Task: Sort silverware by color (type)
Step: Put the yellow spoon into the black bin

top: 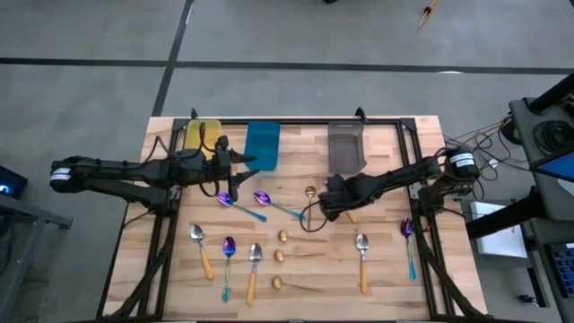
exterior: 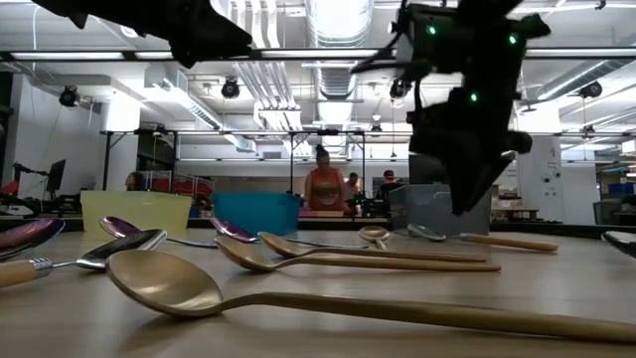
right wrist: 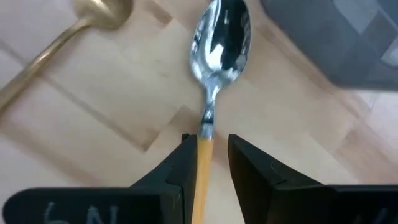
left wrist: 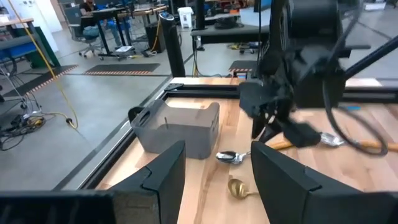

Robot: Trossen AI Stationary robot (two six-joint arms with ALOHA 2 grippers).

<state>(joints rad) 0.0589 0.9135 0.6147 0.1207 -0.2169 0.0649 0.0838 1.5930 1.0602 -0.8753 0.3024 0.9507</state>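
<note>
Orange-handled spoon lies flat on the surface directly ahead of the right gripper, handle running back beneath the slightly parted fingers, bowl pointing away toward the grey bin; left gripper waits wide, farther off.

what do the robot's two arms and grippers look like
Both are dark, near-black jointed arms. The left arm has a white band at its outer end; the right arm has a round black-and-white joint cap and loose black cable looped beside it. The right gripper has two flat, wedge-shaped black fingers; the left gripper has the same kind.
</note>
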